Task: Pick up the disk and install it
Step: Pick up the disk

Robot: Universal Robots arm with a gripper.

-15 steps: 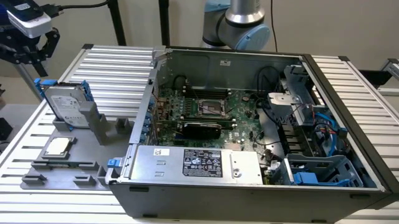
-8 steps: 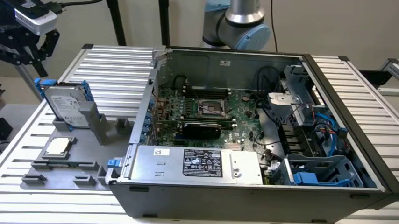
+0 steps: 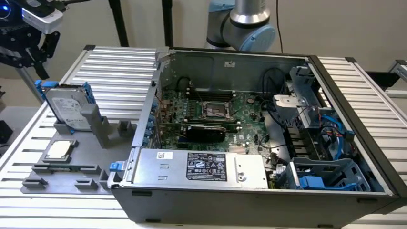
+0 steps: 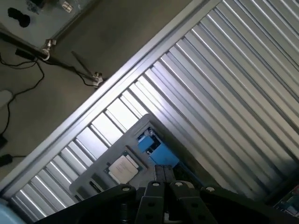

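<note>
Gripper (image 3: 25, 50) hangs high on the exterior view's left of the open computer case (image 3: 254, 191); it is pressed together. Nearer the case, the disk (image 3: 66, 107) stands upright in a grey holder (image 3: 95, 126) on the table (image 3: 127, 67), untouched. A sound approach would line up squarely over its upper edge, clear of the flat processor chip (image 3: 58, 150).

Exterior camera: raised, close, angled down over open computer case (image 3: 254, 210) and slatted table (image 3: 121, 62). Wrist camera: high, tilted down. Shared: grey fixture tray (image 3: 95, 157) (image 4: 124, 140), table slats.
</note>
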